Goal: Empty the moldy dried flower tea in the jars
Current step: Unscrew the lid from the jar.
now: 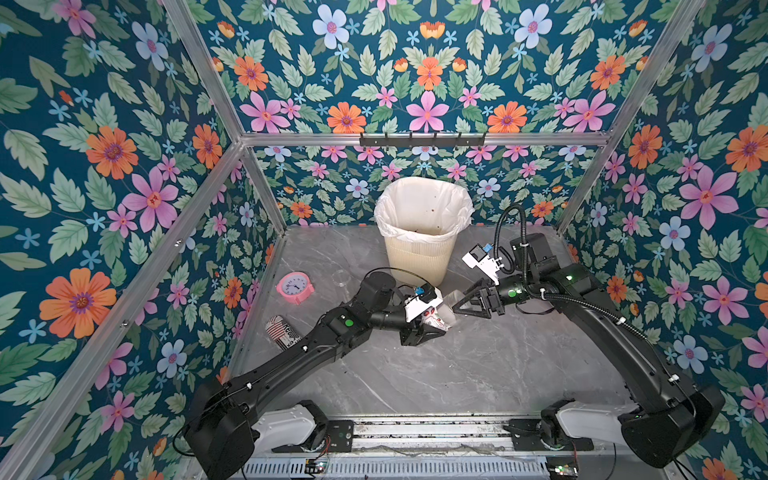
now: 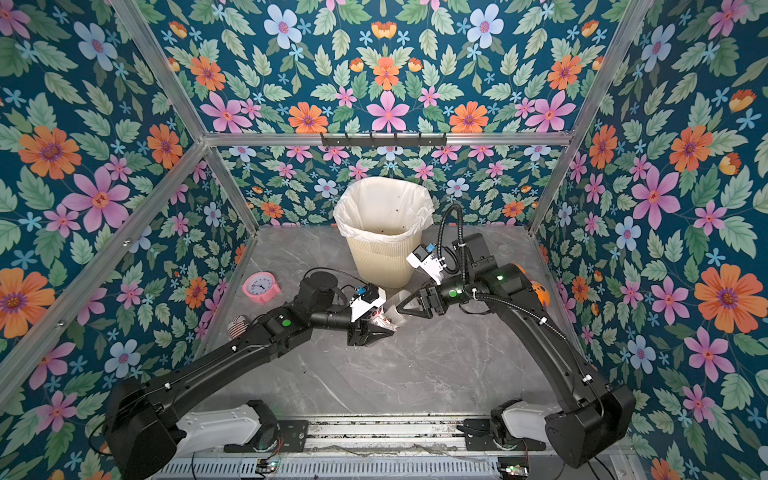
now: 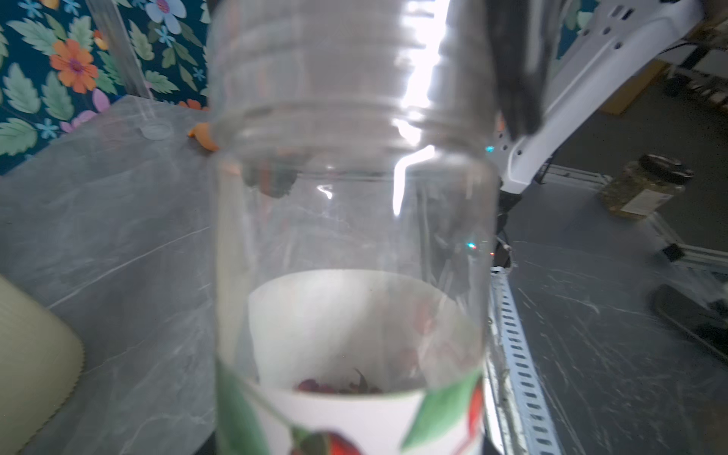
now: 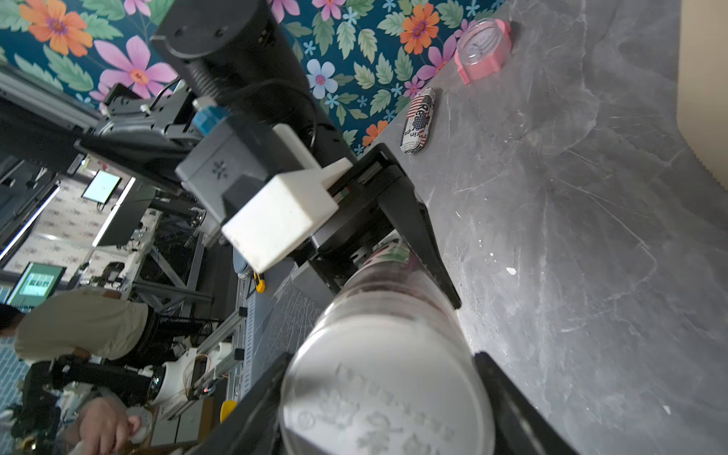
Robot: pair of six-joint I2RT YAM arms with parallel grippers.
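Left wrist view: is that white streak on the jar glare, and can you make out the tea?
Left wrist view: yes, glare streaks down the jar, its neck blurred; tea shows dimly near its base. Right wrist view: the lid is close and soft, the table sharp.

A grey marbled tabletop bears a cream ribbed bin at twelve o'clock. A pink clock sits at ten, a clear lid at eleven, a striped can on its side at nine.
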